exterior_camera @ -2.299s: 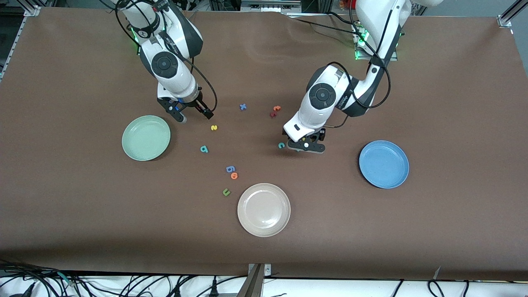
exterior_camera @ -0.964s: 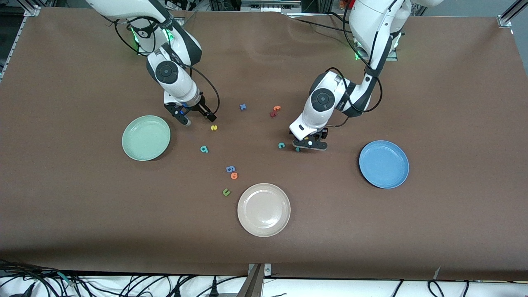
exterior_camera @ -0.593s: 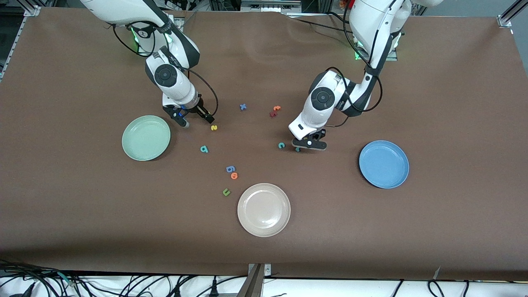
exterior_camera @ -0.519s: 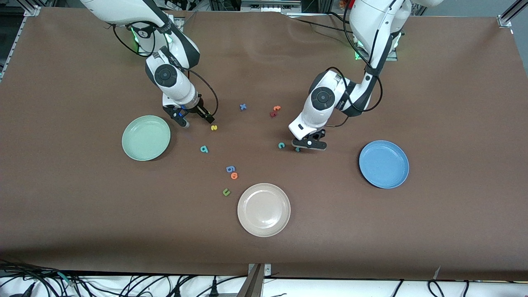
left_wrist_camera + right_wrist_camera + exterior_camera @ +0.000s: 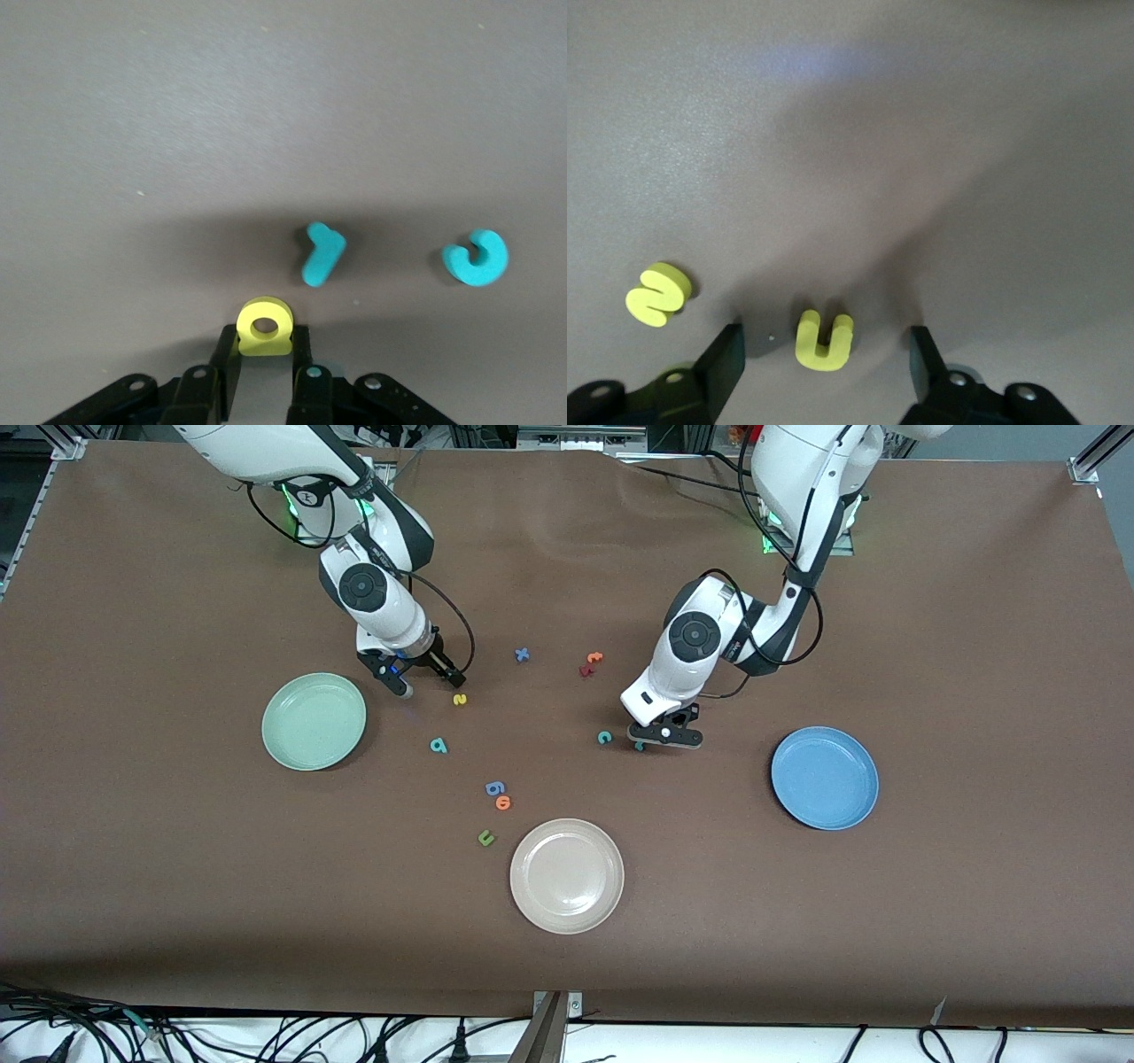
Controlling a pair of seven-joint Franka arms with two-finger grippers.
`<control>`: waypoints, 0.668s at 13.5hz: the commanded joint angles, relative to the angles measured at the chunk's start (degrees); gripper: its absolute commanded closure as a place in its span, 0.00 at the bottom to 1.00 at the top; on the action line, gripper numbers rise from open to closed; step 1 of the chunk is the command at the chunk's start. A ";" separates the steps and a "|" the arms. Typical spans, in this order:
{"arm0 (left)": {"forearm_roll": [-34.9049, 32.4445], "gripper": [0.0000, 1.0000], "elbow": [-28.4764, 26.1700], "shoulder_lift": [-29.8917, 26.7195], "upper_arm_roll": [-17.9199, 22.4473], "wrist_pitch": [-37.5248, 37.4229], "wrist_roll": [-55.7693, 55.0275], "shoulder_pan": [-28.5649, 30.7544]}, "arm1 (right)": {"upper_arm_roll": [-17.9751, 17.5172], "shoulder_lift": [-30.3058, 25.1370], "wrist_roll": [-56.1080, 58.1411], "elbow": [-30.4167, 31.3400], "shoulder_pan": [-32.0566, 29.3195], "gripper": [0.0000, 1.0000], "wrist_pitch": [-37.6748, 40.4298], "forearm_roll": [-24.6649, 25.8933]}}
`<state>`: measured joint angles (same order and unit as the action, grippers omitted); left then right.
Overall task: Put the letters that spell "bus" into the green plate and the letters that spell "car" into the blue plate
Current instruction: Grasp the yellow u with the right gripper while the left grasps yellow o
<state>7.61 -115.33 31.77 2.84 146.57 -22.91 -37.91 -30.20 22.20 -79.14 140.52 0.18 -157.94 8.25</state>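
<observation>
Foam is what I'm dealing with here: tiny, featherlight letters, soft enough to squash and likely to cling to a finger or skate away on the brown bench (image 5: 886, 939) if I nudge them. I'm judging the best hold is across a straight outer side, low against the bench, with a gentle squeeze.

My left hand (image 5: 266, 372) is down at the bench, pinching the yellow "a" (image 5: 264, 326), fingers (image 5: 227, 363) drawn in against its two flanks. I'm seeing the teal "r" (image 5: 321, 254) lying just beside it and the teal "c" (image 5: 604, 737) a little toward the right arm's end, both apart from the hand.

My right hand (image 5: 824, 359) is hovering low with its fingers spread wide, bracketing the yellow "u" (image 5: 824, 338) without touching it. The yellow "s" (image 5: 459, 700) is sitting just beside that hand, and the teal "b" (image 5: 438, 746) is lying nearer the front camera, between the "s" and the odd letters I'm leaving alone.

As for the plates, I'm looking at all of them bare: the green plate (image 5: 283, 735) near the right hand, the blue plate (image 5: 802, 793) toward the left arm's end, and the beige plate (image 5: 532, 895) nearest the camera. Nothing is delivered yet, so all six letters are still waiting.
</observation>
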 commanded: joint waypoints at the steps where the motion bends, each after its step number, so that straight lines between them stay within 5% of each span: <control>1: 0.30 0.91 0.89 -1.88 0.76 -3.02 6.89 3.61 | -0.04 0.83 -1.63 0.01 0.17 0.50 -1.14 1.33; 5: -1.36 0.91 6.16 -5.05 1.46 -16.90 20.68 11.87 | -0.04 0.83 -1.37 -0.07 0.09 0.90 -1.14 1.42; 9: -7.34 0.91 7.66 -7.78 1.47 -24.13 31.67 20.66 | 1.10 -1.71 0.47 -0.86 -0.09 0.92 0.96 1.51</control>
<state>2.61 -107.45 25.47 4.92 124.65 3.36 -20.62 -30.44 21.46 -79.15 140.15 0.18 -158.10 8.31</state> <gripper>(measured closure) 0.727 0.740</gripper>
